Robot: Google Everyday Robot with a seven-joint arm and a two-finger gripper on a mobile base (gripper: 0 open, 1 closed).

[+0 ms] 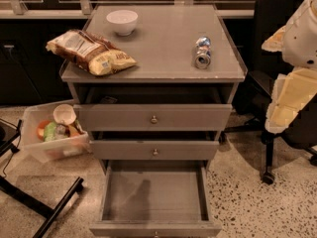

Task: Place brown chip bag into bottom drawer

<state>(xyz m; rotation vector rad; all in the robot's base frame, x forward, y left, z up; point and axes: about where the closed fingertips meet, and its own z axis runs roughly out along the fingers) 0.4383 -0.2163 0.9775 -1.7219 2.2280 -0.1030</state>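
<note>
At the right edge of view, off the right side of the grey three-drawer metal cabinet [163,43] and higher than its top, sits the robot's pale cream gripper [291,98]. It is apart from the cabinet; it is wide open.

Behind the gripper, just right of the cabinet: black wheeled office chair [267,24], its base close to the cabinet's lower right corner. The gap between chair and cabinet side is narrow.

Cabinet top, right half: crushed silver drink can [202,52] lying on its side, near the right edge but not over it. Middle of the top is bare.

Cabinet top, back left: white round ceramic bowl [122,21], upright.

Cabinet top, front left: crinkled brown chip bag [91,53], lying flat and aslant. Its left end overhangs the left edge; its near end lies close to the front edge. Well apart from the can.

Cabinet front: top drawer [153,118] stands slightly forward with a dark gap above. The bottom drawer [153,197] is pulled fully out, floor bare, side walls and front lip unobstructed from above.

Left of the cabinet, on the speckled floor: clear plastic bin [52,143] of mixed items, touching or nearly touching the cabinet side.
</note>
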